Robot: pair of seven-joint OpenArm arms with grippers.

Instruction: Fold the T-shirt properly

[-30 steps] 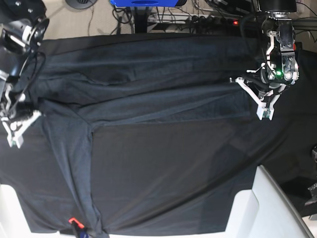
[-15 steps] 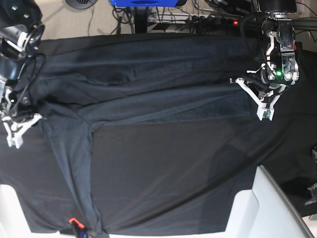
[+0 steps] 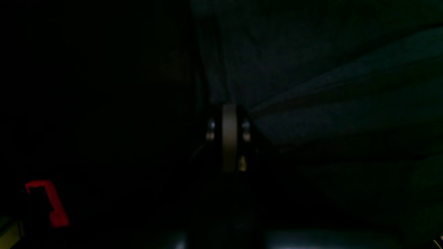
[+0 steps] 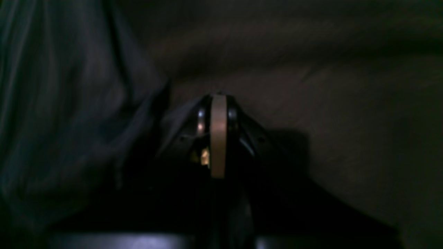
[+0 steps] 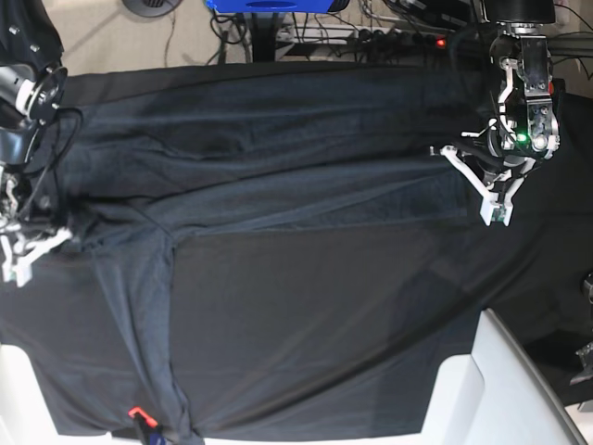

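While both clenched end effectors grip the T-shirt (image 5: 278, 176), cables (image 5: 306, 32) clutter the floor beyond.

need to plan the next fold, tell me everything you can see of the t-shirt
The T-shirt is a plain dark slate-grey knit with no print, looser and slightly bluer than the black table cloth under it. It lies spread across the far half of the table, wrinkled, with long creases running sideways. One strip of it hangs toward the near edge on the base view's left. The right gripper is shut on its edge at that side; the left gripper, also shut, holds the opposite edge.
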